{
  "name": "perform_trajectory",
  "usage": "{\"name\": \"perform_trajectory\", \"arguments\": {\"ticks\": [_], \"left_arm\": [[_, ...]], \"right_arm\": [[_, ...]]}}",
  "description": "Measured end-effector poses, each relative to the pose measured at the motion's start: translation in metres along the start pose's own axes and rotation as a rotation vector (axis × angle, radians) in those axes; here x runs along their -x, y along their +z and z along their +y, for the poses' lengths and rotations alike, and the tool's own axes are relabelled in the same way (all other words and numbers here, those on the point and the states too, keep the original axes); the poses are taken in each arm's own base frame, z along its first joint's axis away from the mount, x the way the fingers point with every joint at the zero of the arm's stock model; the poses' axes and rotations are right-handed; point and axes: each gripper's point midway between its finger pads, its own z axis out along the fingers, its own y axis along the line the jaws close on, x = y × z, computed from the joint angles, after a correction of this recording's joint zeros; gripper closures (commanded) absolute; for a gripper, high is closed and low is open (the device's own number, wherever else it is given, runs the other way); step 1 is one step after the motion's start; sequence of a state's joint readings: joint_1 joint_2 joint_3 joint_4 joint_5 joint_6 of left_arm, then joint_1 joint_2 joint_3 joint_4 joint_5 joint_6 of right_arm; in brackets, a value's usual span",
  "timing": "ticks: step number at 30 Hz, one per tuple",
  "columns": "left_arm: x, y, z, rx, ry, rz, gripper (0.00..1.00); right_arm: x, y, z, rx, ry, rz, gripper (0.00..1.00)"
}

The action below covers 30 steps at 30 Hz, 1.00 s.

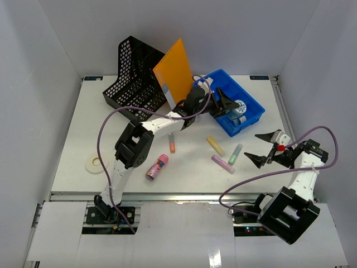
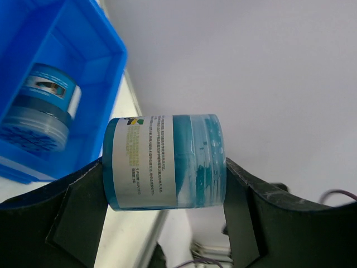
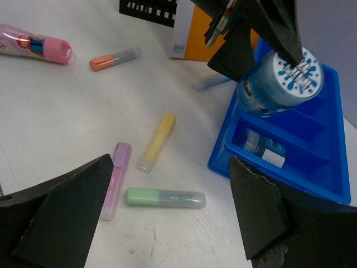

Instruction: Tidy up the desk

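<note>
The white desk (image 1: 83, 128) carries loose items. My left gripper (image 1: 230, 106) reaches over the blue tray (image 1: 254, 109) and is shut on a blue jar (image 2: 164, 162) upright between its fingers, held above the tray (image 3: 312, 184). A second jar (image 2: 42, 106) lies in a tray compartment. My right gripper (image 1: 254, 146) stands open above the desk with nothing between its fingers. A green highlighter (image 3: 164, 196) lies below its gap, with a yellow highlighter (image 3: 156, 142) and a purple one (image 3: 114, 178) close by.
An orange highlighter (image 1: 172, 143) and a pink bottle (image 1: 157, 167) lie mid-desk. A black mesh file holder (image 1: 134, 75) with an orange folder (image 1: 174, 70) stands at the back. A white tape roll (image 1: 95, 164) lies at the left. White walls surround the desk.
</note>
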State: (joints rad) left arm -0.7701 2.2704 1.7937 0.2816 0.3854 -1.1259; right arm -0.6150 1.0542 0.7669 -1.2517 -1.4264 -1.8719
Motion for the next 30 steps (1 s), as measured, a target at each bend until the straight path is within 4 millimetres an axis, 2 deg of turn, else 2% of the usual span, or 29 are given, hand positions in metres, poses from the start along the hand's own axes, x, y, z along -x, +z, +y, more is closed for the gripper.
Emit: {"name": "perform_trajectory", "arguments": {"ticks": [2, 6, 11, 16, 18, 22, 24, 25, 27, 30], "left_arm": [[0.003, -0.01, -0.014, -0.051, -0.043, 0.002, 1.0], [0.007, -0.032, -0.043, -0.15, -0.102, 0.014, 1.0], [-0.003, -0.052, -0.069, -0.226, -0.115, 0.052, 1.0], [-0.011, -0.061, -0.071, -0.234, -0.118, 0.073, 1.0], [-0.013, -0.061, -0.069, -0.231, -0.12, 0.078, 1.0], [-0.014, -0.062, -0.067, -0.225, -0.121, 0.081, 1.0], [-0.015, -0.061, -0.065, -0.218, -0.119, 0.084, 1.0], [-0.015, -0.061, -0.064, -0.213, -0.12, 0.085, 1.0], [-0.015, -0.061, -0.062, -0.204, -0.12, 0.086, 1.0], [-0.015, -0.061, -0.062, -0.2, -0.122, 0.088, 1.0]], "right_arm": [[0.004, 0.003, 0.003, 0.015, -0.017, -0.016, 0.1], [0.006, 0.005, -0.004, 0.02, -0.024, -0.032, 0.1], [0.02, 0.012, -0.026, 0.063, -0.005, -0.051, 0.1], [0.04, 0.026, -0.05, 0.122, 0.064, -0.075, 0.1], [0.045, 0.033, -0.052, 0.155, 0.111, -0.076, 0.1], [0.04, 0.044, -0.055, 0.197, 0.191, 0.001, 0.1], [0.026, 0.049, -0.052, 0.168, 0.156, 0.066, 0.1], [0.022, 0.052, -0.042, 0.159, 0.15, 0.081, 0.1], [0.022, 0.055, -0.029, 0.144, 0.135, 0.094, 0.1], [0.036, 0.064, -0.031, 0.123, 0.042, 0.06, 0.1]]}}
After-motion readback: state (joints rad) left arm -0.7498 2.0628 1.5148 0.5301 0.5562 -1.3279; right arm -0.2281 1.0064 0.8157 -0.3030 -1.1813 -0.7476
